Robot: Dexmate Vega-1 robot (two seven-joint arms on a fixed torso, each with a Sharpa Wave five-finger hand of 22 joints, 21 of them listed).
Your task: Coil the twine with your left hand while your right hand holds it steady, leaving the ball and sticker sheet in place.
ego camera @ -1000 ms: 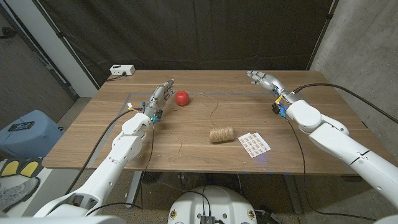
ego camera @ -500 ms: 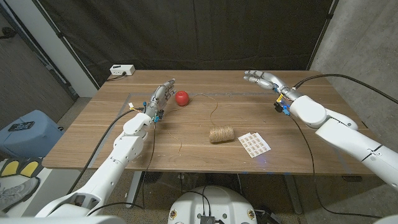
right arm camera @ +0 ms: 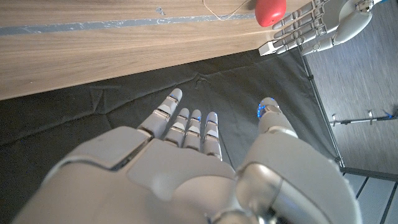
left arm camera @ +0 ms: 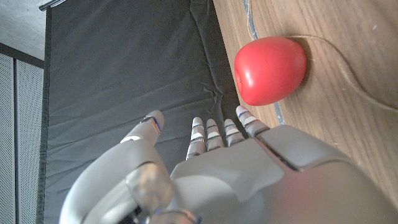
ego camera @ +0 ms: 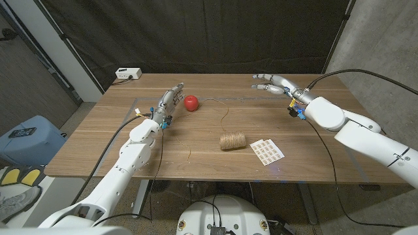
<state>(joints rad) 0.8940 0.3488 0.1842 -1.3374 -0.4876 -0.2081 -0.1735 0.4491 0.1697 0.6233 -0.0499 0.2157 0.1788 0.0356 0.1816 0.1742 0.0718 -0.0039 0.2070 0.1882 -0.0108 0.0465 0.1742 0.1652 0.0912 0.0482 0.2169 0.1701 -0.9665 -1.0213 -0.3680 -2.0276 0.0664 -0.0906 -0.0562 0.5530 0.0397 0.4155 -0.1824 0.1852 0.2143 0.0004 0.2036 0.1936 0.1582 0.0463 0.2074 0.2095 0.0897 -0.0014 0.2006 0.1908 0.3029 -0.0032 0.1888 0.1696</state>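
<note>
A spool of tan twine [ego camera: 232,141] lies on the table's near middle. A loose strand [ego camera: 225,116] runs from it up toward the far edge, passing the red ball [ego camera: 191,102]. The sticker sheet [ego camera: 267,151] lies just right of the spool. My left hand [ego camera: 168,101] is open, fingers straight, beside the ball on its left; the ball [left arm camera: 270,70] sits just ahead of that hand [left arm camera: 217,168]. My right hand [ego camera: 277,83] is open above the table's far right, well away from the twine. The right hand's [right arm camera: 186,162] fingers are spread, and the ball [right arm camera: 270,10] lies far across the table.
A white box [ego camera: 128,74] with a cable sits at the far left corner. Dark curtains hang behind the table [ego camera: 196,156]. A grey tape line [right arm camera: 93,26] runs along the far edge. A blue bin [ego camera: 26,137] stands on the floor to the left.
My right hand has moved left along the far edge, toward the table's middle. The left hand, ball, twine and sticker sheet have not moved.
</note>
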